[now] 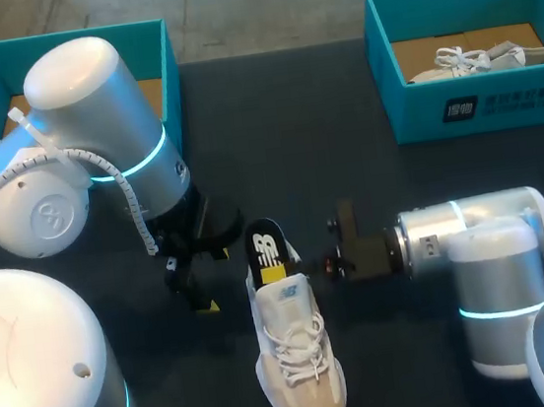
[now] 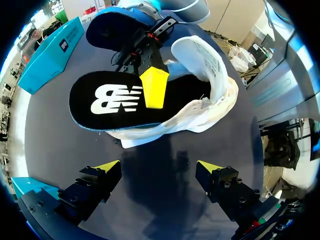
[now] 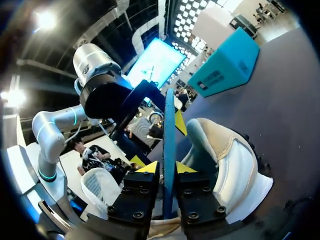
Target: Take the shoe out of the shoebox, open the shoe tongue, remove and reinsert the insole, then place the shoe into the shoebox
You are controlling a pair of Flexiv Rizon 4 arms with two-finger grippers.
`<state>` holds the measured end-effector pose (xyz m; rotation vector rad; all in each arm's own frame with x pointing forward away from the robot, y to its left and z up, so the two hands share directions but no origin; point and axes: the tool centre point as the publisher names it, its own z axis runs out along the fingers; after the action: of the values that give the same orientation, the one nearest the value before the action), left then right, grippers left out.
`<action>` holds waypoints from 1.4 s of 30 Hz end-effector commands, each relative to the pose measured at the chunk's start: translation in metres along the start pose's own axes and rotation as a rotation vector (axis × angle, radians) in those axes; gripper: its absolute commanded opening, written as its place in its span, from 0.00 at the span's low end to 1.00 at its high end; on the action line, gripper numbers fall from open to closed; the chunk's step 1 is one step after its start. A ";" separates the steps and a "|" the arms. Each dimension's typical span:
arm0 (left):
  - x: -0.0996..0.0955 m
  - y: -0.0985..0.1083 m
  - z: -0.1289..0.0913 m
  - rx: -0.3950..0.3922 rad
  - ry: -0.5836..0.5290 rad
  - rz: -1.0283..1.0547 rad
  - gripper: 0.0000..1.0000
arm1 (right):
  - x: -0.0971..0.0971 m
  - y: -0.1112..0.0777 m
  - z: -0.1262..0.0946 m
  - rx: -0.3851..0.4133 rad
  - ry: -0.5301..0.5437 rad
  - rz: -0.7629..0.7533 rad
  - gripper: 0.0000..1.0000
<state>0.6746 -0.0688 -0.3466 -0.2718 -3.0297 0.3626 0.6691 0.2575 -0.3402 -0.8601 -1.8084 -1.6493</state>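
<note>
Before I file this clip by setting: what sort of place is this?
Probably a robot test bench for shoe handling: a dark table, two teal shoeboxes, and a white sneaker whose insole the right hand grips.

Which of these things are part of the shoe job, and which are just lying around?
In the job: shoe; insole; right gripper, shut on the insole; left gripper, open; left shoebox, probably, with no shoe showing in it.
Just lying about: right shoebox; second shoe inside it.

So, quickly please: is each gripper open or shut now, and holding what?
Left gripper: open, holding nothing.
Right gripper: shut on the insole.
</note>
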 end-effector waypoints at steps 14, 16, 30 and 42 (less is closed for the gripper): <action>0.000 0.000 0.000 -0.002 -0.001 0.000 1.00 | 0.008 0.019 -0.007 -0.074 -0.024 -0.101 0.20; 0.000 0.000 0.000 -0.002 -0.001 0.000 1.00 | 0.007 0.021 -0.008 -0.076 -0.024 -0.104 0.18; 0.000 0.000 0.000 -0.002 -0.001 0.000 1.00 | -0.005 0.024 -0.011 -0.101 -0.011 -0.003 0.00; 0.000 0.000 0.000 -0.002 -0.001 0.000 1.00 | -0.008 -0.004 -0.009 -0.047 -0.033 0.169 0.00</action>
<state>0.6746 -0.0688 -0.3466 -0.2718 -3.0297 0.3626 0.6745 0.2452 -0.3455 -1.0337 -1.6626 -1.6074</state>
